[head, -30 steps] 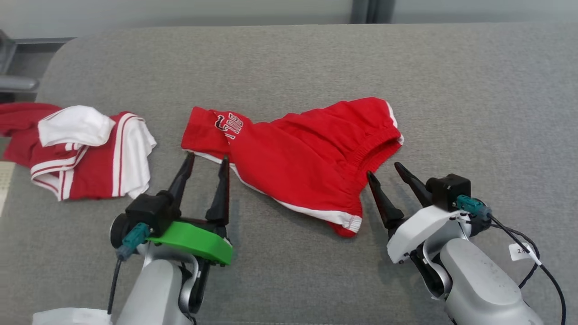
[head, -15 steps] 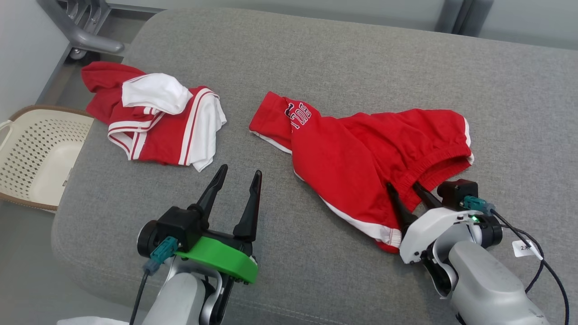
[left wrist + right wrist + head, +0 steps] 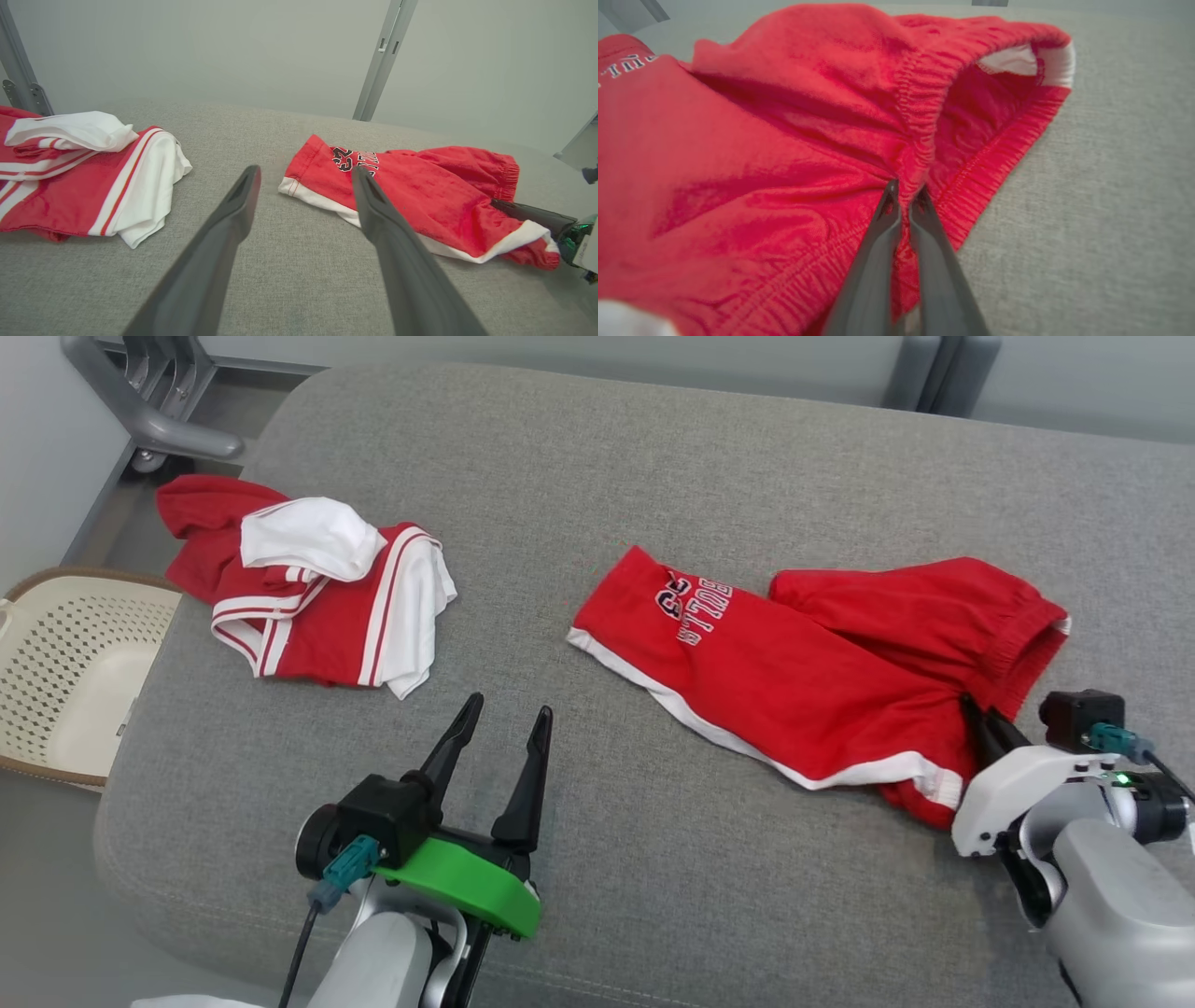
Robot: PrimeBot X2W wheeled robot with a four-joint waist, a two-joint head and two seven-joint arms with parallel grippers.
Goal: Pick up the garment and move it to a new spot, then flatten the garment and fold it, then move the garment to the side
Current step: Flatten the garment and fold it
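Grey cushion (image 3: 653,896) lies under my left gripper (image 3: 509,709), fingers spread and empty. My right gripper (image 3: 906,191) is clenched on the elastic waistband of the red shorts (image 3: 794,663), which lie on the cushion at my right. Farther left, a red-and-white pile (image 3: 317,597) lies well apart.

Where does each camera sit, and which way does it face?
Head view: on the robot's head, facing down at the grey padded surface; open left gripper, right gripper shut on red white-trimmed shorts.
Left wrist view: on the left wrist, facing along its spread fingers across the surface.
Right wrist view: on the right wrist, close on the shorts' waistband between its fingers.
All three show the shorts.
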